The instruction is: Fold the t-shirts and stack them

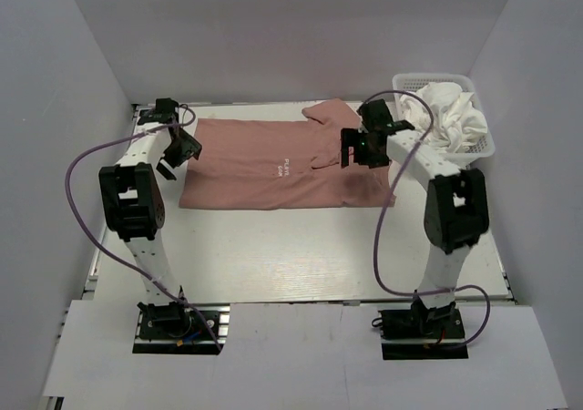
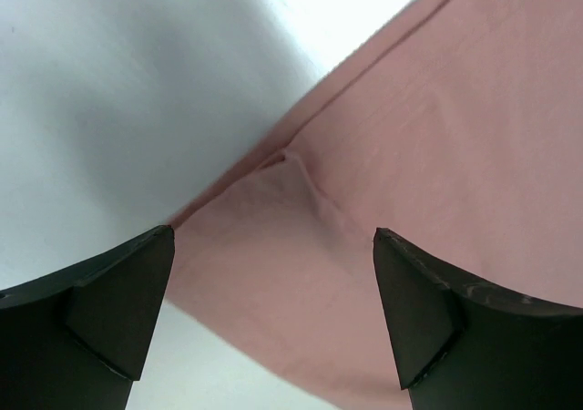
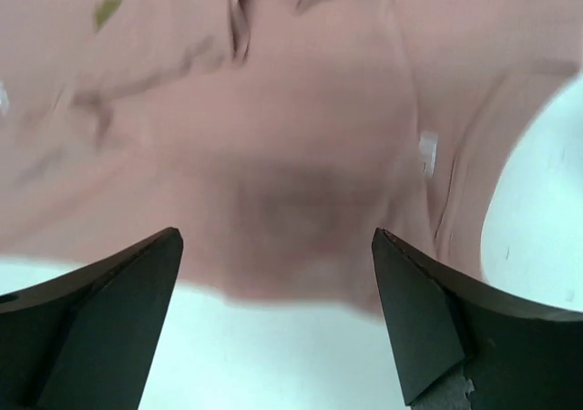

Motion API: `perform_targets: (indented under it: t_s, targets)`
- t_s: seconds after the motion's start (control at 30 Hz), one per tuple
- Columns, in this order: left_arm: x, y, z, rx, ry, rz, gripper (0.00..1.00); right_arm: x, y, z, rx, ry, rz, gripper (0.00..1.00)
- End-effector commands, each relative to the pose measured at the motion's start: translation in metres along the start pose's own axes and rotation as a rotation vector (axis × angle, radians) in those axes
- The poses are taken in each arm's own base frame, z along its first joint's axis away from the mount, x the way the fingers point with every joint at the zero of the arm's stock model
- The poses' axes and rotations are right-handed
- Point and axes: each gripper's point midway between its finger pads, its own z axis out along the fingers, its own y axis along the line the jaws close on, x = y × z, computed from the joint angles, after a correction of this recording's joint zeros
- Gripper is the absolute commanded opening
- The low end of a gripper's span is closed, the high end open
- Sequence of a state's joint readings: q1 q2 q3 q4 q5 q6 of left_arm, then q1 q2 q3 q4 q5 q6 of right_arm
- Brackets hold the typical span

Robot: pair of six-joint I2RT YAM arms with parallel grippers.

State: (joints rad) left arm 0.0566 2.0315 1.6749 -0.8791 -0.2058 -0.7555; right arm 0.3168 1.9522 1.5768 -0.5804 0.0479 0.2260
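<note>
- Across the upper centre of the top view, the pink t-shirt [image 1: 273, 169] lies flat on the white tabletop [image 1: 301, 255]. Its right end is rumpled, with one sleeve flopped over.
- At the upper right, white t-shirts [image 1: 451, 118] sit heaped in a mesh basket [image 1: 483, 150], not yet folded.
- Risk: folding over the rumpled right end would likely lock in creases and make a lopsided stack.
- Risk: a pinch at the left hem may catch only one cloth layer and drag the shirt askew.
- Left claw [image 2: 273, 235] is spread wide and holds nothing, hovering over the shirt's left edge.
- Right claw [image 3: 278, 237] is likewise spread and empty, above the rumpled end.
- Both arms reach forward, elbows raised, wrists tipped down.
</note>
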Motion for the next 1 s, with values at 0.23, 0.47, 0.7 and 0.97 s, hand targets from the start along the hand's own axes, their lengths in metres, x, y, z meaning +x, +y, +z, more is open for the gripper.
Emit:
perform_targets:
  t_s: [0.23, 0.47, 0.7, 0.97]
  targets:
    - [0.025, -0.024, -0.009, 0.209, 0.021, 0.055, 1.00, 0.046, -0.039, -0.013, 0.079, -0.048, -0.006, 0.90]
    - [0.038, -0.030, 0.017, 0.223, 0.070, 0.079, 1.00, 0.049, -0.051, 0.012, 0.011, 0.003, -0.073, 0.84]
    - [0.061, -0.008, 0.040, 0.144, 0.120, 0.089, 1.00, 0.069, -0.054, 0.012, -0.042, 0.009, -0.064, 0.68]
    - [0.066, 0.005, 0.045, 0.092, 0.120, 0.094, 1.00, 0.081, -0.058, -0.003, -0.027, 0.022, 0.016, 0.00]
